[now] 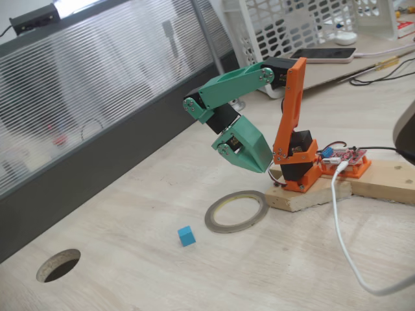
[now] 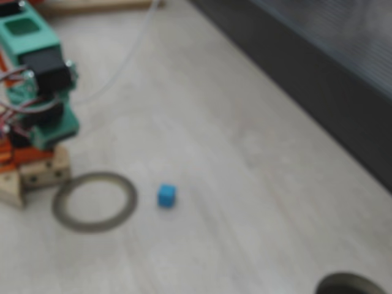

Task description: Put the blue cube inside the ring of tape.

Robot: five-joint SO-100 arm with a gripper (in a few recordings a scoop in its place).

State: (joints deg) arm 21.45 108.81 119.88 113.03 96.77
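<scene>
Hole (image 1: 58, 265) in the tabletop nearest the camera in a fixed view, round and dark, low at the left; seen again at the bottom right edge (image 2: 349, 285) of the other, blurred fixed view. Pale wooden table (image 1: 130, 214) all around it. Next, blue cube (image 1: 187, 236), flat on the bare wood, outside the tape ring and just to its lower left, close but not touching; in the blurred view the same cube (image 2: 166, 196) just right of the ring. Tape ring (image 1: 237, 211) lying flat, grey-brown with a pale yellowish inner rim, nothing inside it; far edge near the wooden block (image 1: 305, 194) under the arm's base. White cable (image 1: 343, 240) curving across the table at the right. Above and just behind the ring, green gripper (image 1: 262, 163), folded back toward the orange base (image 1: 295, 162), tip pointing down and hanging over the table beside the block, touching neither cube nor ring. Fingers pressed together into one wedge, nothing between them. Red circuit board (image 1: 343, 157) on the plank beside the base. Farther back, dark partition with ribbed glass (image 1: 97, 97) along the left, white plastic basket (image 1: 292, 26) and a phone (image 1: 324, 54) at the top.
</scene>
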